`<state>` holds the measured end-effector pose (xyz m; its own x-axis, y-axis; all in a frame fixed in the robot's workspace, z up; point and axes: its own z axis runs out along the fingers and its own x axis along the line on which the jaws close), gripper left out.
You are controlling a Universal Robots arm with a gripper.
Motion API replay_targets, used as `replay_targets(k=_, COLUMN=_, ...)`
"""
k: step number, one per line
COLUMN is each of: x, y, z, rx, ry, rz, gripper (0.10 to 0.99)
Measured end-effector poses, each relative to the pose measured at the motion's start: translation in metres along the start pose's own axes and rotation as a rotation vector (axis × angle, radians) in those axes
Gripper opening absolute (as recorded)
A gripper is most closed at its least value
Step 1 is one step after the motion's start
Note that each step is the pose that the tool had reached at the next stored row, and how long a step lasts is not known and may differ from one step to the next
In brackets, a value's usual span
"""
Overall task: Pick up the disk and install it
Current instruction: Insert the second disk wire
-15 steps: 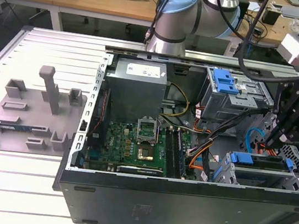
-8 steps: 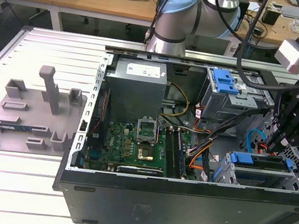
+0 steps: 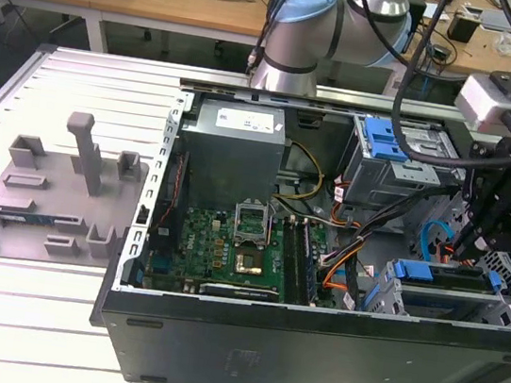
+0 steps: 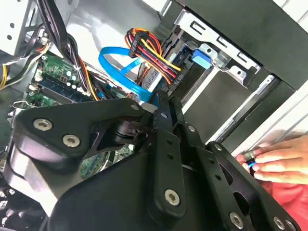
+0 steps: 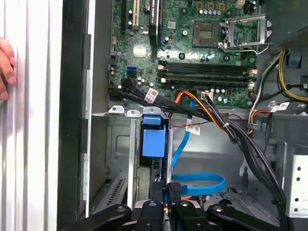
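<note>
Disk (image 3: 441, 277) on edge in the drive cage (image 3: 506, 308), long axis along the exterior view's left-right; gripper (image 3: 470, 243) just above, fingers closed on something.

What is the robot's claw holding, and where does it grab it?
Something thin, but just what and where cannot be told. The gripper sits low over the drive cage, right at the disk's blue carrier, but what is between the fingertips can't be made out.

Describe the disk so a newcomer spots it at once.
Start at the open computer case. At the exterior view's right end sits a metal drive cage; the disk stands in it beneath the black hand, marked by its blue carrier bracket.
</note>
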<state>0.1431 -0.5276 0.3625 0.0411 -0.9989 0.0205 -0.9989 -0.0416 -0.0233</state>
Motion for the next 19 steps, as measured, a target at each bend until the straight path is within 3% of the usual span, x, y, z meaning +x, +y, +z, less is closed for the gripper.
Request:
replay_targets(k=1, x=0.0059, y=0.0035, z=0.0026, rx=0.014, ry=-0.0180, rz=0.001, gripper=0.161)
replay_targets(k=2, x=0.0164, y=0.0096, z=0.0074, rx=0.040, ry=-0.0630, rz=0.002, gripper=0.161)
replay_targets(k=19, x=0.0130, y=0.0097, z=0.0106, rx=0.040, ry=-0.0632, rz=0.003, gripper=0.161)
